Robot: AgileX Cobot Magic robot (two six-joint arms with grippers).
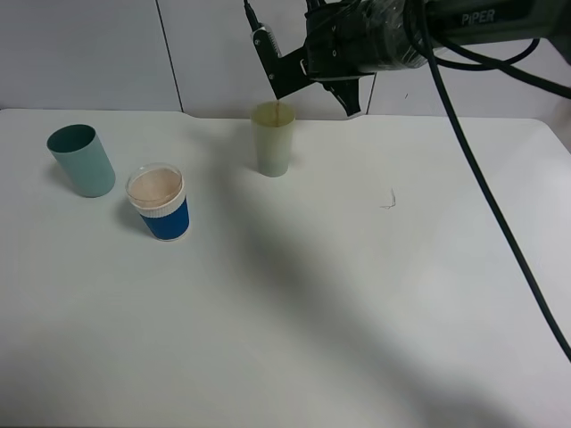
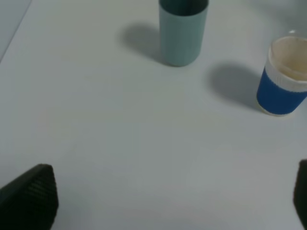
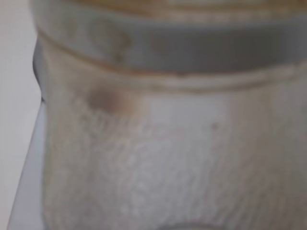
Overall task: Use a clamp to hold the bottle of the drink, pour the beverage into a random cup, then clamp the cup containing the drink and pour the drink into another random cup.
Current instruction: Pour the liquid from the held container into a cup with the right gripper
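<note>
Exterior high view: white table [image 1: 285, 339] filling the frame. Dark teal tumbler [image 1: 81, 160], upright, upper left. Blue cup [image 1: 159, 203] with white ribbed band and clear rim, upright, just right of and below the teal one, apart from it, inside pale tan. Pale yellow-green tumbler [image 1: 272, 140], upright, upper centre, well apart from the other two. Right gripper [image 1: 312, 82], black, top centre, hanging just above and right of that tumbler's mouth; its load is too pale against the wall to outline here. Thin brown thread of beverage [image 1: 282, 111] at the tumbler's rim. Small faint mark [image 1: 388, 201] on the table right of centre. Left wrist view: left gripper [image 2: 165, 201] with jaws spread wide, one dark fingertip [image 2: 29, 196] lower left, the other at the lower right edge, nothing between them, bare table below. Dark teal tumbler at top centre; blue cup at right edge, apart from it. Right wrist view: bottle [image 3: 168, 143], translucent, blurred, filling nearly the whole frame at very close range, a grey band across its upper part; the right gripper's jaws, themselves out of frame, are clamped on it.
</note>
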